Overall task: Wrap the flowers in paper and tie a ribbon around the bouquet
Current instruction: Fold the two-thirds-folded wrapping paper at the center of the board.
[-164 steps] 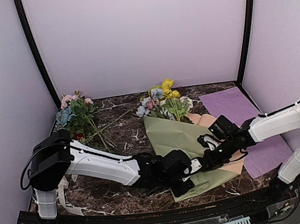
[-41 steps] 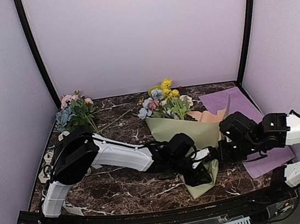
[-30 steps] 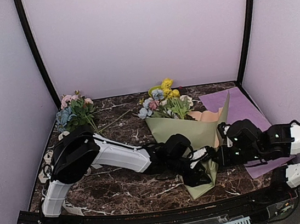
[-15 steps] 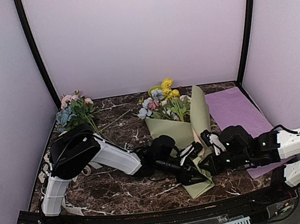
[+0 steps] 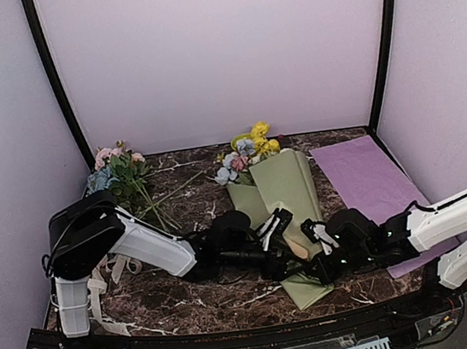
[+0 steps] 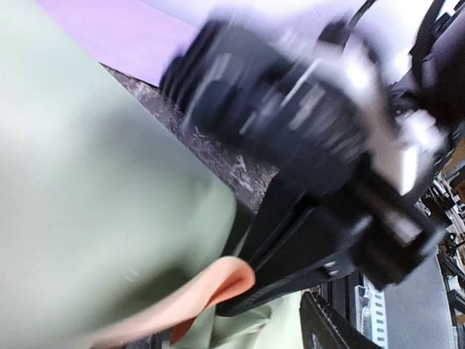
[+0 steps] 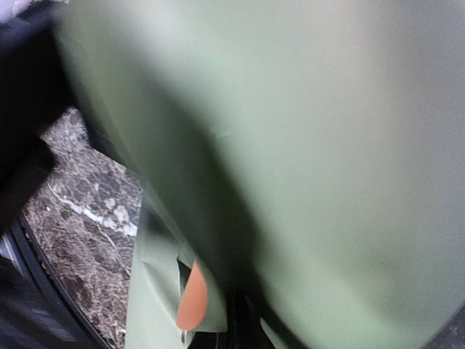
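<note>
Left gripper is down on the paper, fingers looking spread across the fold, nothing pinched that I can see. Its wrist view is part green paper, part dark blurred gripper. Right gripper meets it from the other side, jaws pressed together against the paper's narrow end. Whether a fold is nipped there, I can't tell. A peach edge pokes out between the two.

The paper lies folded into a long cone mid-table, with the flowers sticking out of its wide far end, near the back wall. The purple sheet sits just right of it, with the right arm across its near corner. The loose cluster is far left and the ribbon lies by the left arm's base. Bare table shows in front and left of the cone.
</note>
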You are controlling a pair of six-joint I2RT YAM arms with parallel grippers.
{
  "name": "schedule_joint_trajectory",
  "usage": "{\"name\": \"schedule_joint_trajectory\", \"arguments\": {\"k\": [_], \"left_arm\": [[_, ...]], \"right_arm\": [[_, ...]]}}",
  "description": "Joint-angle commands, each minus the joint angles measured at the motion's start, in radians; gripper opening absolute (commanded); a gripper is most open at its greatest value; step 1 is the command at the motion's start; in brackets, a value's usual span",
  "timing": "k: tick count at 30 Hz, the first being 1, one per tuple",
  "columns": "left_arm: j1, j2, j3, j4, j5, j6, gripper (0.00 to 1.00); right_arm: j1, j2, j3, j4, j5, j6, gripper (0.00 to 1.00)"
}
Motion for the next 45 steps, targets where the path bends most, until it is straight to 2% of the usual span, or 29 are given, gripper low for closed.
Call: {"name": "schedule_joint_trajectory", "arguments": {"k": [1,4,7,11,13,15,20,26,34,45], "left_arm": [[0.005,-0.139,-0.062,-0.039,-0.106,0.005,0.66],[0.006,-0.229,-0.109,-0.106,-0.194,0.012,0.65],[0.026,-0.324,-0.156,-0.232,-0.370,-0.036,0.61],[0.095,-0.349,-0.175,-0.384,-0.474,-0.161,0.44],[0.122,-0.318,-0.179,-0.422,-0.476,-0.224,0.35],[0.138,-0.285,-0.182,-0.418,-0.457,-0.273,0.32],[0.148,-0.197,-0.135,-0.378,-0.416,-0.283,0.35],[0.150,-0.071,-0.006,-0.441,-0.377,-0.244,0.36],[0.154,-0.032,0.014,-0.435,-0.386,-0.227,0.35],[0.188,-0.006,0.016,-0.386,-0.362,-0.222,0.35]], "right_arm": [[0.012,0.064,-0.016,-0.013,-0.012,-0.026,0.00],[0.011,0.082,-0.016,-0.025,-0.011,-0.028,0.00],[0.011,0.086,-0.006,-0.046,-0.011,-0.031,0.00],[0.011,0.091,0.010,-0.059,-0.022,-0.040,0.00],[0.011,0.098,0.024,-0.073,-0.027,-0.049,0.00],[0.011,0.104,0.039,-0.090,-0.032,-0.057,0.00],[0.013,0.110,0.083,-0.143,-0.056,-0.081,0.00],[0.026,0.113,0.151,-0.220,-0.036,-0.129,0.00],[0.096,0.127,0.265,-0.297,0.020,-0.204,0.00],[0.240,0.340,0.362,-0.324,0.071,-0.294,0.00]]}}
